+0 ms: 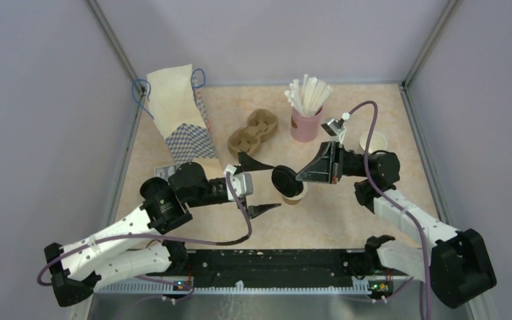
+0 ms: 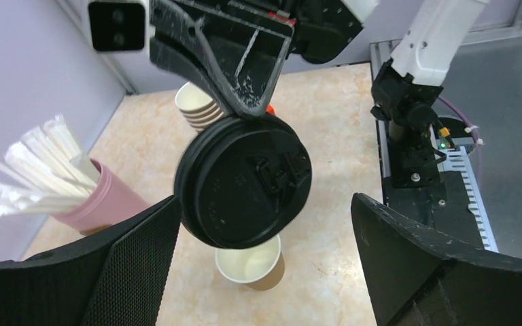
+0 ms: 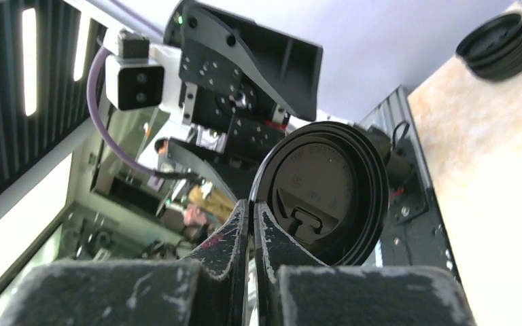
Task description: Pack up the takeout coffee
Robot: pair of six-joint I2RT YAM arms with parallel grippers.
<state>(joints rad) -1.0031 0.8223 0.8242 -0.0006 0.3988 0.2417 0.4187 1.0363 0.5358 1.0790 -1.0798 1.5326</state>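
The takeout coffee cup (image 1: pixel 296 196) is a small brown paper cup, white inside, standing lidless on the table; it also shows in the left wrist view (image 2: pixel 251 266). My right gripper (image 1: pixel 301 177) is shut on the rim of a round black lid (image 1: pixel 286 180) and holds it tilted high above the cup. The lid shows in the middle of the left wrist view (image 2: pixel 245 180) and in the right wrist view (image 3: pixel 326 190) past the closed right gripper (image 3: pixel 251 207). My left gripper (image 1: pixel 268 187) is open, its fingers spread facing the lid.
A paper bag (image 1: pixel 180 113) with blue handles stands at the back left. A cardboard cup carrier (image 1: pixel 253 131) lies beside it. A pink cup of white straws (image 1: pixel 305 123) and a stack of lidless brown cups (image 1: pixel 373 141) stand at the back right. A stack of black lids (image 3: pixel 499 37) lies on the table.
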